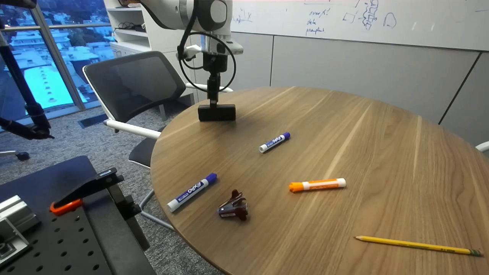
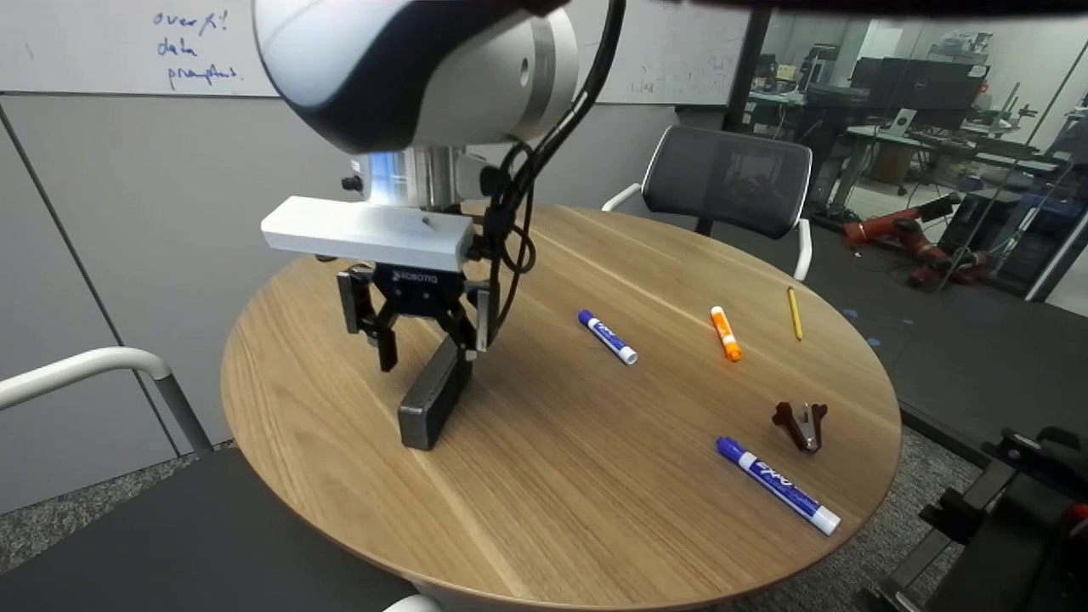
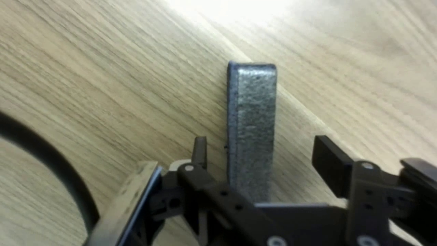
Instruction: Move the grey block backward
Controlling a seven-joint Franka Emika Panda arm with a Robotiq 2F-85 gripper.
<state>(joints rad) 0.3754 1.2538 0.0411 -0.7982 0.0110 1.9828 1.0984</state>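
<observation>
The grey block (image 1: 217,113) is dark, rectangular and lies on the round wooden table, towards the table edge on the side away from the robot's base. In an exterior view (image 2: 433,404) one long end of it points out from under the gripper. In the wrist view the block (image 3: 254,126) runs lengthwise between the fingers, nearer the left finger, with its near end hidden behind the gripper body. My gripper (image 3: 261,150) is open, with a gap between the block and each finger. In an exterior view the gripper (image 2: 429,353) hangs low over the block's far part, pointing down.
On the round table (image 1: 382,152) lie two blue-and-white markers (image 1: 275,142) (image 1: 192,192), an orange marker (image 1: 318,185), a dark red staple remover (image 1: 233,206) and a yellow pencil (image 1: 416,245). A mesh chair (image 1: 133,84) stands at the table edge. A black cable (image 2: 552,144) loops beside the gripper.
</observation>
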